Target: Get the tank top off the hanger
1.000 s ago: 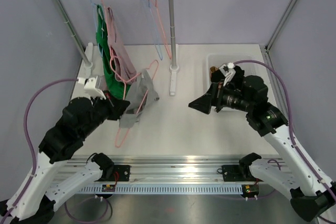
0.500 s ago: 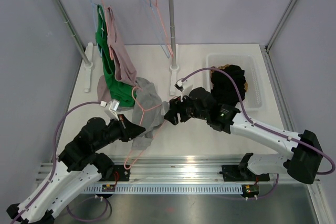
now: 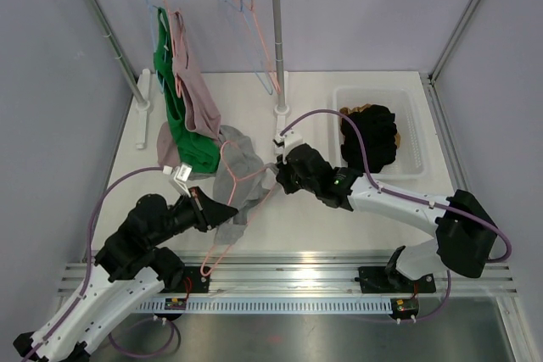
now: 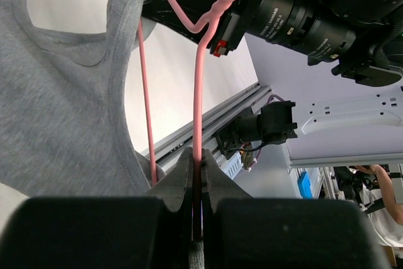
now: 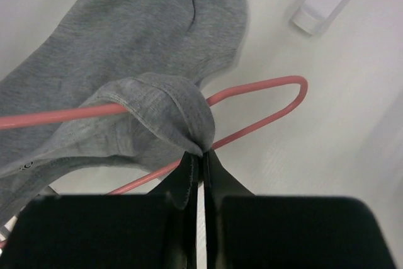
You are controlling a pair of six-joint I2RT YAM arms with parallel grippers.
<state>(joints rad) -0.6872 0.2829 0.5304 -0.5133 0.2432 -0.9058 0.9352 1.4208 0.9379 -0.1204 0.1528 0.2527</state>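
Right gripper pinches the grey top's strap where it loops over the pink hanger, at eight o'clock from the bin. My left gripper clamps the hanger's wire. Both grips look set (I think), but the top is not yet off; sliding it free remains.
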